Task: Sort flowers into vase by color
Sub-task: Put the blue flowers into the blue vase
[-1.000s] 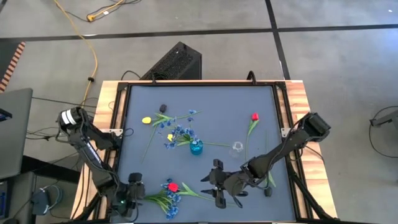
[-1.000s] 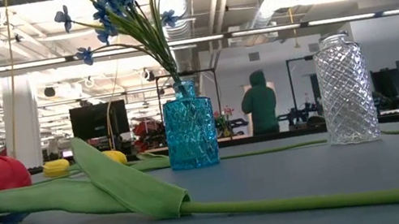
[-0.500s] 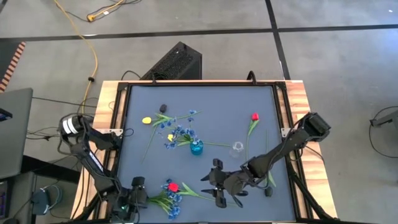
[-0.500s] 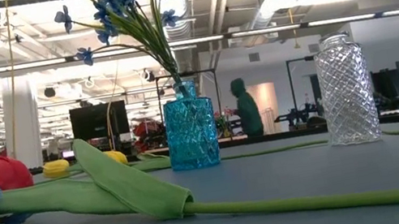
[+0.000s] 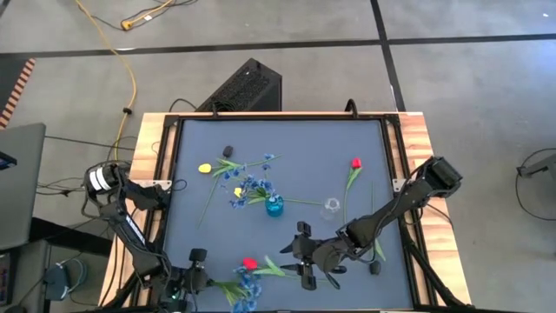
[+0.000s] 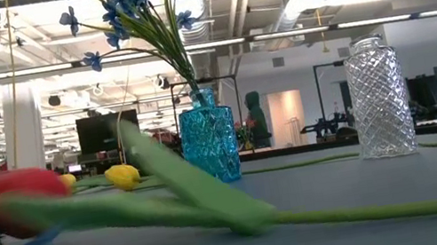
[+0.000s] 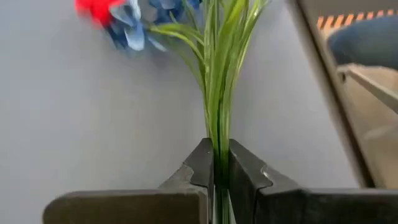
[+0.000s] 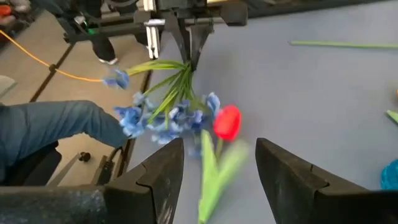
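Note:
A spray of tiny blue blossoms (image 5: 243, 291) lies at the table's near left, and my left gripper (image 5: 198, 276) is shut on its green stems. Beside the blossoms lies a red tulip (image 5: 249, 263), its stem running right under my right gripper (image 5: 300, 256). That gripper hovers open above it (image 8: 217, 168). At mid-table stand a blue vase (image 5: 274, 207) holding blue flowers and a clear vase (image 5: 331, 207). Two yellow tulips (image 5: 205, 168) (image 5: 237, 191) lie far left. A second red tulip (image 5: 356, 163) lies far right. My left gripper pinches the bundle of green stems (image 7: 218, 146) between its two fingers, near the stems' free ends. The fingers come from the table's left, slanting down, in line with the stems. The stems fan out beyond the fingertips toward the blue blossoms (image 8: 168, 115).
A small black object (image 5: 228, 150) sits at the far left of the mat. The table's wooden side rails (image 5: 417, 139) frame it. A person's jeans-clad leg (image 8: 56, 137) is close to the near left corner. Another person (image 6: 254, 121) stands in the room behind.
My left gripper has moved along the near edge toward the table's right, rolled, and shut on the blue spray's stems. The spray has shifted right, and the red tulip beside it has been nudged right, its leaf's tip rising in the low view.

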Available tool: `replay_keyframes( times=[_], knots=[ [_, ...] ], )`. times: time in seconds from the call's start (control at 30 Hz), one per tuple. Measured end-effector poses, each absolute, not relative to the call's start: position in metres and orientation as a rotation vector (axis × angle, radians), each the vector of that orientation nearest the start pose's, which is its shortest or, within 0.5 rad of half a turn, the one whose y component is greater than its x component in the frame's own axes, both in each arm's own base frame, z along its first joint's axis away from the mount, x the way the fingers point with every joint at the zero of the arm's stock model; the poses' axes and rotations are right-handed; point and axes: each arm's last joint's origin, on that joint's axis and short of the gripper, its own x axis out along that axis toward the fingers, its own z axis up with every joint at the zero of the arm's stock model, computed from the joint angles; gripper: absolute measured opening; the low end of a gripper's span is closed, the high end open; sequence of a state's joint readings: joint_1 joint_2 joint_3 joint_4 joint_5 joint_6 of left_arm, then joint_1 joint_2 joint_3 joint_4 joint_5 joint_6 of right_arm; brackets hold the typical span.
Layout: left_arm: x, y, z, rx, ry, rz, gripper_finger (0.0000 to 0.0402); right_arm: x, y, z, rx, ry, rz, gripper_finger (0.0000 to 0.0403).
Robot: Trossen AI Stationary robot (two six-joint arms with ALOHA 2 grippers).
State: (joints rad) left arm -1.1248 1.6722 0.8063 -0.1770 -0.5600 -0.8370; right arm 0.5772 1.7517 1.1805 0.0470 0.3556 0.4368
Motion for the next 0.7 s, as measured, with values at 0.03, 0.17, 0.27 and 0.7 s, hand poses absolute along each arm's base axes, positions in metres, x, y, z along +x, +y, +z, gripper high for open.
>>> replay_keyframes(
  times=[0.03,0.17,0.27,0.7],
  knots=[
    [0.144,-0.263,0.142,0.033,0.805,-0.172,0.0011,0.330,0.204,0.235,0.193,0.503,0.115,0.0225],
    [0.150,-0.260,0.162,0.171,0.742,-0.102,0.0010,0.327,0.206,0.237,0.195,0.504,0.126,0.0225],
    [0.149,-0.249,0.184,0.253,0.737,-0.021,0.0010,0.326,0.207,0.238,0.200,0.507,0.132,0.0225],
    [0.116,-0.221,0.276,0.193,0.325,0.066,0.0009,0.330,0.203,0.240,0.202,0.473,0.104,0.0225]
  ],
)
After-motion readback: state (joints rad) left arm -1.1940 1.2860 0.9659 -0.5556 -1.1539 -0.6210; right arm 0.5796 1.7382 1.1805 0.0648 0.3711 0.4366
